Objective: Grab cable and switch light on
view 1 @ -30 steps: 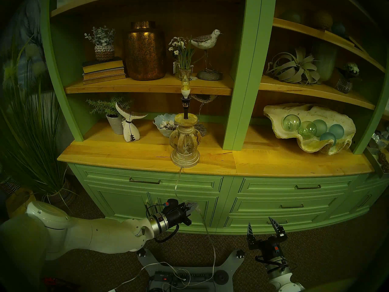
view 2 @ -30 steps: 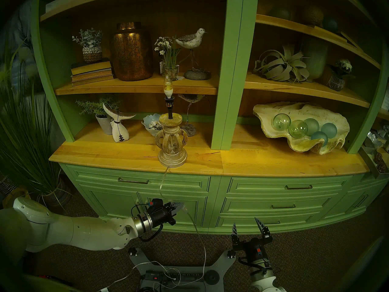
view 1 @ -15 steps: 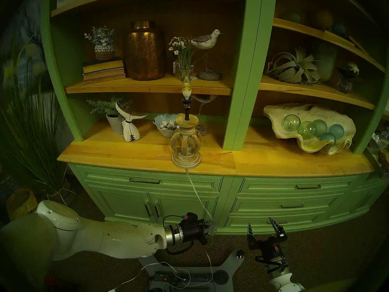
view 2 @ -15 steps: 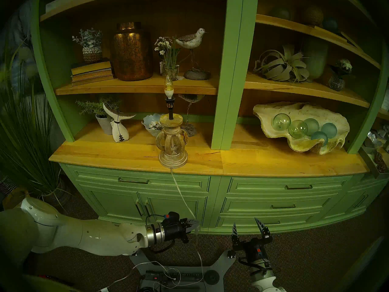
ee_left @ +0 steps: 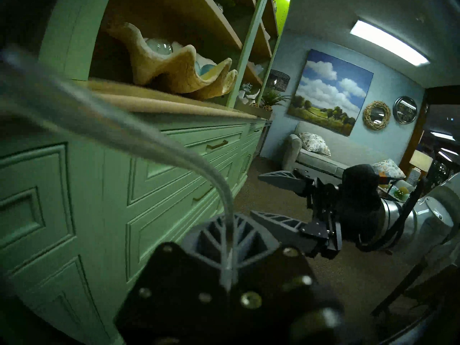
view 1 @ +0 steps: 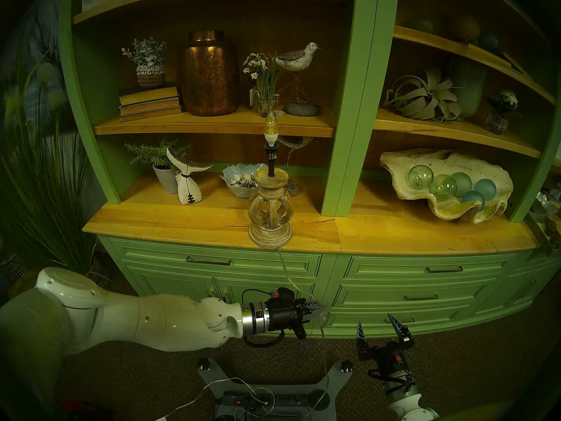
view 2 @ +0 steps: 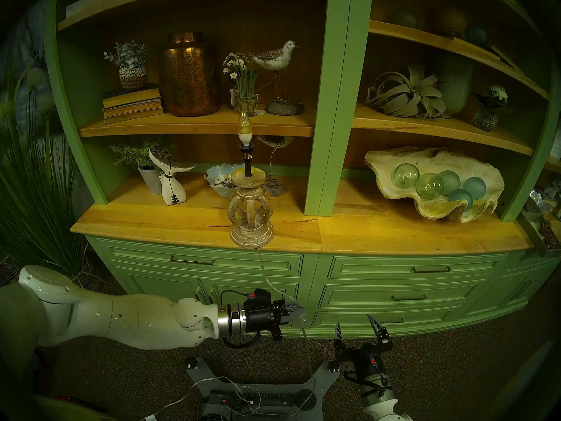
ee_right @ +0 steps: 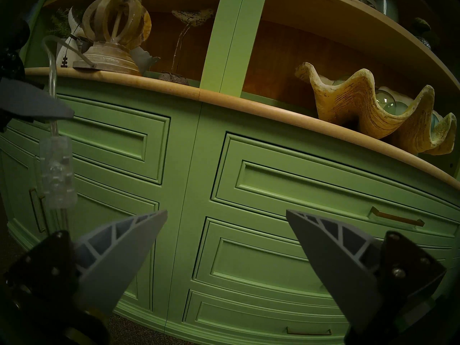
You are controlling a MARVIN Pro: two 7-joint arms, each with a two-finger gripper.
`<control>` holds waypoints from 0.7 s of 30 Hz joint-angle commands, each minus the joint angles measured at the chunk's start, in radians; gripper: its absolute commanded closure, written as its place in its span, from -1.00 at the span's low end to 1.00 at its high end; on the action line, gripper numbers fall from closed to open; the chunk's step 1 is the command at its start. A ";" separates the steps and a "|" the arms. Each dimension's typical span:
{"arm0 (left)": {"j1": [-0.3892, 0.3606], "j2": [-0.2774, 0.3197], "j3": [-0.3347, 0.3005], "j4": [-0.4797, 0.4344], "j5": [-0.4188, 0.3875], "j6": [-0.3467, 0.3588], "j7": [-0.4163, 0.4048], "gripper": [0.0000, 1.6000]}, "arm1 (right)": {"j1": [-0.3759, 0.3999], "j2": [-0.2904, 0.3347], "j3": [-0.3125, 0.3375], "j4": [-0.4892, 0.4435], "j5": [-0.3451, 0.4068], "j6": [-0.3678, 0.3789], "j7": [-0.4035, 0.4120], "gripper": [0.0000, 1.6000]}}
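The lamp [view 1: 270,217] [view 2: 250,217] stands at the wooden counter's front edge, and its candle bulb [view 1: 271,127] shows no bright glow. The clear cable [view 1: 287,268] [view 2: 264,268] runs from the base down to my left gripper [view 1: 321,309] [view 2: 300,312] [ee_left: 229,227]. That gripper is shut on the cable in front of the drawers. The clear switch block [ee_right: 56,172] hangs just below its fingers, and the cord drops on to the floor. My right gripper [view 1: 375,318] [view 2: 353,319] [ee_right: 226,212] is open and empty, low and to the right of the switch.
The green cabinet's drawers [view 1: 419,295] are close behind both grippers. A black power strip [view 1: 261,400] and a looped white wire [view 1: 264,394] lie on my base plate [view 1: 212,378]. A shell bowl [view 1: 239,180] sits behind the lamp. A large clam shell [view 1: 446,183] is at the right.
My left gripper has carried the cable rightward, dipping and then rising. The cord now slants right from the lamp, whose base has turned and slid a little right and forward. The right arm is still.
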 commanded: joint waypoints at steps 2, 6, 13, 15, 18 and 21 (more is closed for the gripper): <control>-0.095 0.126 0.060 -0.117 0.040 0.107 0.034 1.00 | 0.005 0.000 0.000 -0.029 0.000 -0.008 0.000 -1.00; -0.104 0.157 0.065 -0.157 0.054 0.135 0.040 1.00 | 0.004 0.000 0.000 -0.032 0.000 -0.007 0.000 -1.00; -0.100 0.180 0.064 -0.177 0.080 0.143 0.088 1.00 | 0.003 0.000 0.001 -0.033 0.000 -0.007 0.000 -1.00; -0.100 0.200 0.055 -0.194 0.086 0.117 0.097 1.00 | 0.004 0.000 0.000 -0.032 0.000 -0.007 0.000 -1.00; -0.100 0.217 0.049 -0.216 0.091 0.099 0.089 1.00 | 0.004 0.000 0.000 -0.032 0.000 -0.007 0.000 -1.00; -0.098 0.234 0.054 -0.248 0.115 0.102 0.126 1.00 | 0.003 0.000 0.001 -0.033 0.000 -0.006 0.000 -1.00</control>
